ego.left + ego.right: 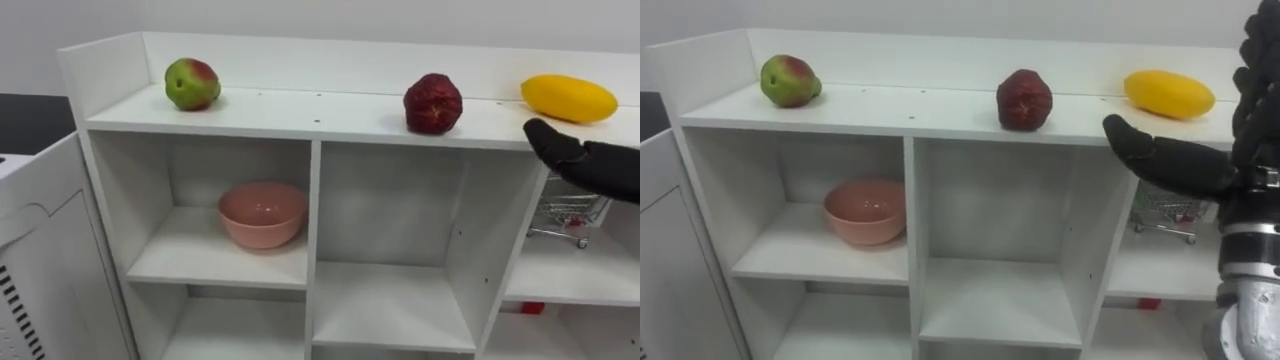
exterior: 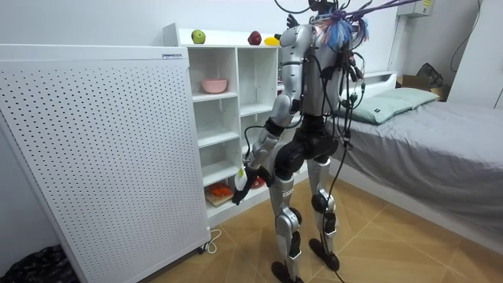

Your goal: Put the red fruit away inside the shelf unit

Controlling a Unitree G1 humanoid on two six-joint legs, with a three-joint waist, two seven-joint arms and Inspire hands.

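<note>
Green fruit (image 1: pixel 192 84), red fruit (image 1: pixel 432 103), yellow fruit (image 1: pixel 568 98) are sitting atop closet (image 1: pixel 300 112), unshelved; right hand (image 1: pixel 585 160), fingers straight and empty, is hovering beside yellow fruit.

No text, number or sign can be read. A small label (image 2: pixel 174 56) sits at the top corner of the white perforated panel (image 2: pixel 102 149), well left of the right hand (image 1: pixel 585 160). Its print is too small to make out.

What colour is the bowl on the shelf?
Pink. The bowl shows best in the left eye view.
</note>
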